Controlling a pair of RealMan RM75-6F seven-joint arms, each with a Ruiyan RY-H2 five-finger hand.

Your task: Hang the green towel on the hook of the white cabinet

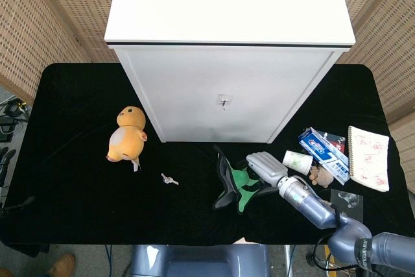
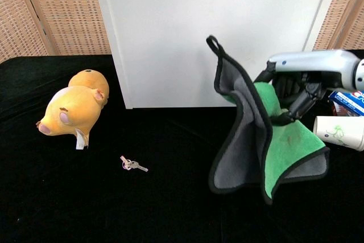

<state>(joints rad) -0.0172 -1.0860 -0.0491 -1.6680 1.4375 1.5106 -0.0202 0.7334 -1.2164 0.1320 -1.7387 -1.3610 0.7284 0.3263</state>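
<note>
Right hand (image 2: 296, 92) grips the green towel (image 2: 267, 140)
Towel hangs clear of the counter (image 1: 78, 134) — before the white cabinet (image 1: 227, 89).

The right hand (image 2: 296, 92) holds the green towel (image 2: 259, 135) up off the black table (image 2: 68, 203), in front of the white cabinet (image 2: 216, 32). A yellow toy (image 2: 74, 106) and small keys (image 2: 132, 164) lie to the side.

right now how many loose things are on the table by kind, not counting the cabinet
towel: 0
plush toy: 1
keys: 1
paper cup: 1
toothpaste box: 1
notebook: 1
black box: 1
small brown item: 1
total: 7
</note>
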